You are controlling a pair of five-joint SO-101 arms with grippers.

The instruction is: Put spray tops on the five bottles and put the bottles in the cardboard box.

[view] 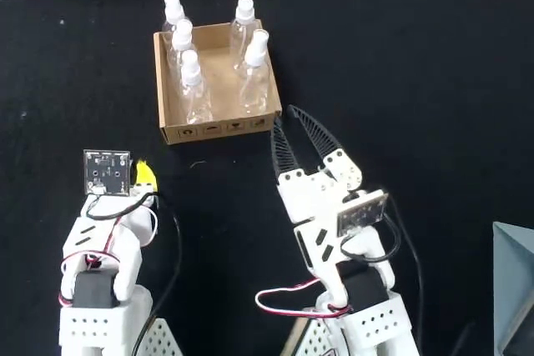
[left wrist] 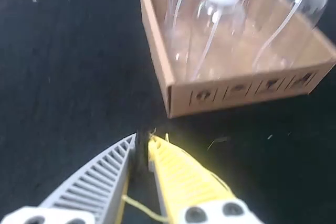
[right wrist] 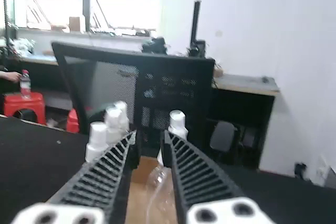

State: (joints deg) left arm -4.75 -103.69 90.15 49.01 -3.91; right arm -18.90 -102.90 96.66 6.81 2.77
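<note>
High view: left arm (view: 104, 243) folded low at near-left of black surface (view: 434, 81), wrist tipped down. Left tool (left wrist: 143, 141) points toward cardboard box (view: 221, 130), well short of it; grey and yellow fingers pinched together, nothing between. Box sits mid-surface, farther back. Five bottles (view: 254, 85) stand upright inside, spray tops (view: 191, 66) on. Right arm (view: 338, 235) stretched forward; right tool (view: 284, 119) just beside box's near-right corner, black fingers narrowly parted, empty.

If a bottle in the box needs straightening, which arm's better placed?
Probably right. The right gripper, black-fingered and open, sits by the near corner of the brown cardboard box, pointing at the clear capped plastic bottles. The left gripper is shut and farther back.
</note>
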